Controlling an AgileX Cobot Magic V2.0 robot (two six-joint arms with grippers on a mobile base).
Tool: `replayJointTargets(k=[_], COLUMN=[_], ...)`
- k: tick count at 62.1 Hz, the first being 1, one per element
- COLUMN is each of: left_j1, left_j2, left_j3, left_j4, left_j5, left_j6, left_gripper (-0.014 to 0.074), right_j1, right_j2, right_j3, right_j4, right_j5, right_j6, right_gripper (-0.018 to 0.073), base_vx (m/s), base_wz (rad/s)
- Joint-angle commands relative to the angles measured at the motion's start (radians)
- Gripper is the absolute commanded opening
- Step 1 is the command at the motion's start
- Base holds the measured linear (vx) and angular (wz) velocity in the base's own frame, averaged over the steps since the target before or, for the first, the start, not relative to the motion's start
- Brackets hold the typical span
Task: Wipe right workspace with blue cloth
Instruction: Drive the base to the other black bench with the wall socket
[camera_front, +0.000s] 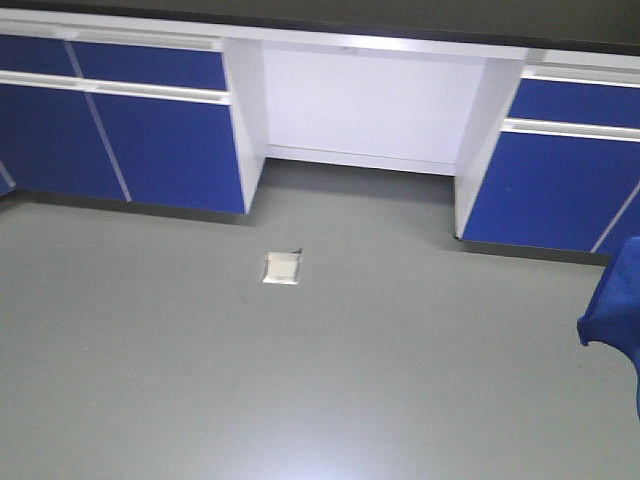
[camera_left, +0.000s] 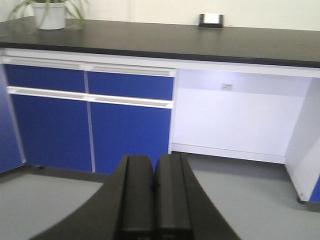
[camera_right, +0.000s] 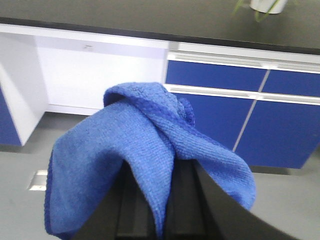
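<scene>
Draping right gripper (camera_right: 159, 172), blue cloth (camera_right: 125, 145), pinched btwn jaws

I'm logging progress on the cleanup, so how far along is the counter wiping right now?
Done: the blue cloth is picked up, pinched in the right pincer. In hand: it hangs over the grey floor, away from the counter. Left: all the wiping, since the cloth is not on the black countertop yet. The left pincer is shut and empty.
</scene>
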Motion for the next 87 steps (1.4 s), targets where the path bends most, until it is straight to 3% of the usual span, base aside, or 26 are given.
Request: replayJointTargets(k=[1, 31, 87], left_j1=[0.005, 0.005, 0.005], left_j2=[-0.016, -0.016, -0.016], left_j3=[0.031, 0.031, 0.031], left_j4=[0.001, 0.001, 0.001], left_j5=[-0.081, -0.081, -0.081], left_j6=[-0.008, -0.008, -0.008], left_gripper=[-0.0006, -0.0006, -0.0006], right_j1=[-0.005, -0.005, -0.005], right_j2=[0.006, 0.006, 0.006], right_j3=[-0.029, -0.029, -0.029], right_j4=[-0.007, -0.007, -0.007], right_j5=[-0.078, -0.078, -0.078], right_j6=[-0.006, -0.006, -0.006], right_gripper=[-0.0004, -0.0004, -0.0004], base_vx=[0.2, 0.26, 0.38], base_wz=[-0.42, -0.24, 0.01])
